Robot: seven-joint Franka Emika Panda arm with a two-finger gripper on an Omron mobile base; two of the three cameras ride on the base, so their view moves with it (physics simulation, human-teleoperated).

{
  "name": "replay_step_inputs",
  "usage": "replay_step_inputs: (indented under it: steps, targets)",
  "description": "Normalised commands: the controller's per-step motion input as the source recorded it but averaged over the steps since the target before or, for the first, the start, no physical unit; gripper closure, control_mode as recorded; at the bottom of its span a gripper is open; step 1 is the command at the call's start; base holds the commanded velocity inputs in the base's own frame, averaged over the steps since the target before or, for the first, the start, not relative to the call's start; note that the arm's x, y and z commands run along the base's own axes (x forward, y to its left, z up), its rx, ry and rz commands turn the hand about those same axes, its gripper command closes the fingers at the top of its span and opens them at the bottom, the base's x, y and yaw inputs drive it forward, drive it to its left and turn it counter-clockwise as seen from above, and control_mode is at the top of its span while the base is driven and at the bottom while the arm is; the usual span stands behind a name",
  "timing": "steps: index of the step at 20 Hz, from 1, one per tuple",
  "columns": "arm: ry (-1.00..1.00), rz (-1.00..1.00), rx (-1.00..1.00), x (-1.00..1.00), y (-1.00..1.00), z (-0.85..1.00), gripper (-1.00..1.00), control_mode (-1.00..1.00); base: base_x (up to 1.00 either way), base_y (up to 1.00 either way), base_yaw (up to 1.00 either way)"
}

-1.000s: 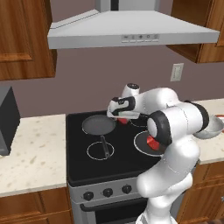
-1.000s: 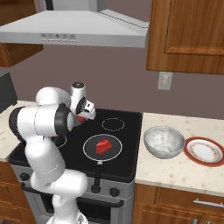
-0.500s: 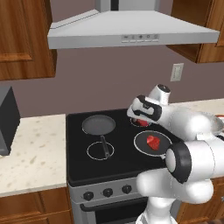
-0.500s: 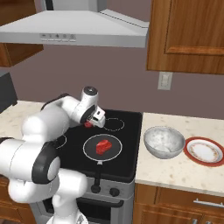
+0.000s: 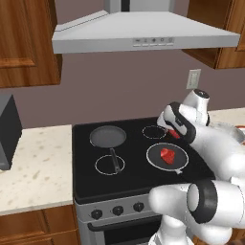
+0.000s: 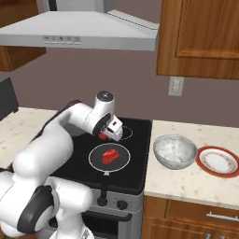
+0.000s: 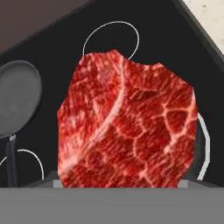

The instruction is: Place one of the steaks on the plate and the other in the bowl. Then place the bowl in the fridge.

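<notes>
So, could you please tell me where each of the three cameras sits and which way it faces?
Left base view: behind the arm's left, facing forward and down at the stove; arm at lower right.
Right base view: behind its right, facing stove, bowl and plate; arm at lower left.
Hand view: on the hand, looking along the end effector at the held steak.
Both base views share the pan steak and the end effector.

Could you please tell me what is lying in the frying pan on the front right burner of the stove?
One red steak lies in the middle of that pan. The dark pan floor shows around it; what the meat covers cannot be seen.
</notes>
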Motion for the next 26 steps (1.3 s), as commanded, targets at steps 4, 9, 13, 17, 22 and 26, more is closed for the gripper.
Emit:
replay_step_inputs:
  steps: [4, 9, 13, 17, 22, 26]
  targets:
    - [0.07, -0.1, 0.0, -0.18, -0.6, 0.09, 1.0, -1.0, 0.0, 0.0, 0.0]
    - [0.0, -0.06, -0.06, 0.0, -0.55, 0.0, 1.0, -1.0, 0.0, 0.0, 0.0]
    - [0.0, -0.14, -0.05, 0.09, -0.58, -0.02, 1.0, -1.0, 0.0, 0.0, 0.0]
    - [0.0, -0.16, -0.04, 0.08, -0.68, -0.07, 1.0, -1.0, 0.0, 0.0, 0.0]
    - [0.03, -0.16, -0.01, 0.0, -0.71, -0.05, 1.0, -1.0, 0.0, 0.0, 0.0]
    - [0.05, -0.14, 0.0, 0.08, -0.61, -0.02, 1.0, -1.0, 0.0, 0.0, 0.0]
